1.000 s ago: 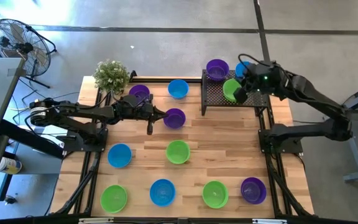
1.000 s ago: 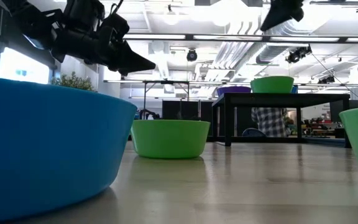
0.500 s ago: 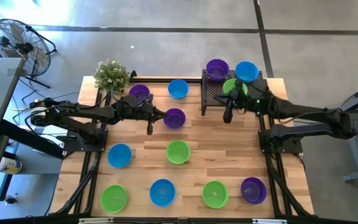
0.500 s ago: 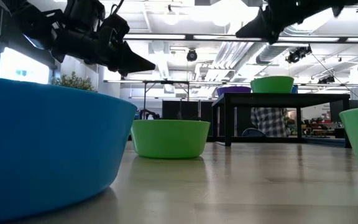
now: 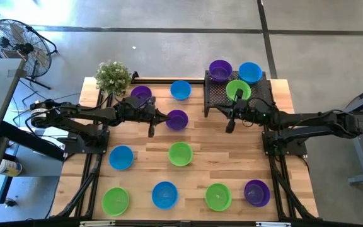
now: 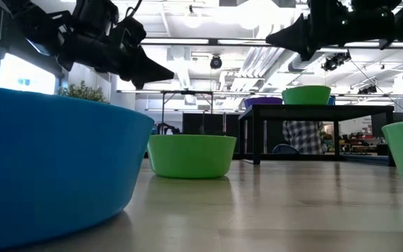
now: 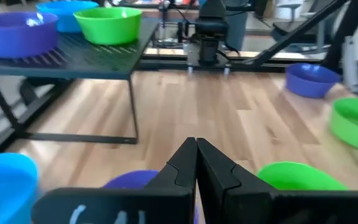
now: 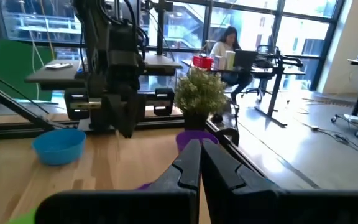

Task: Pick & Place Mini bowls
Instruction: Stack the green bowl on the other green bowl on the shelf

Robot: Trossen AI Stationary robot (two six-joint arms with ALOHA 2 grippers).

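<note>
Three mini bowls are seen already placed on the black mesh tray (image 5: 257, 96) at the far right of the table: a purple bowl (image 5: 220, 70), a blue bowl (image 5: 250, 72) and a green bowl (image 5: 238, 91). The rest are left on the wooden table (image 5: 232, 157): a purple one by the potted plant (image 5: 113, 77), a blue one at the far edge (image 5: 180, 89), a purple one near the middle (image 5: 177, 120), a green one at the centre (image 5: 180, 153), a blue one to the left (image 5: 121, 157), and a near row of green (image 5: 115, 200), blue (image 5: 164, 194), green (image 5: 218, 196) and purple (image 5: 256, 192). By this count three of twelve are judged done and nine are judged left, so the task appears roughly a quarter complete. The right gripper (image 5: 230, 124) is held above bare wood just in front of the tray, with nothing carried; in the right wrist view its fingers (image 8: 190, 168) are shown pressed together. The left gripper (image 5: 151, 130) is held above the table just beside the middle purple bowl, and its fingers (image 7: 185, 163) are likewise pressed together and empty. No bowl is gripped at this moment, so another pickup is judged to be due next, with the middle purple bowl lying nearest to either arm
</note>
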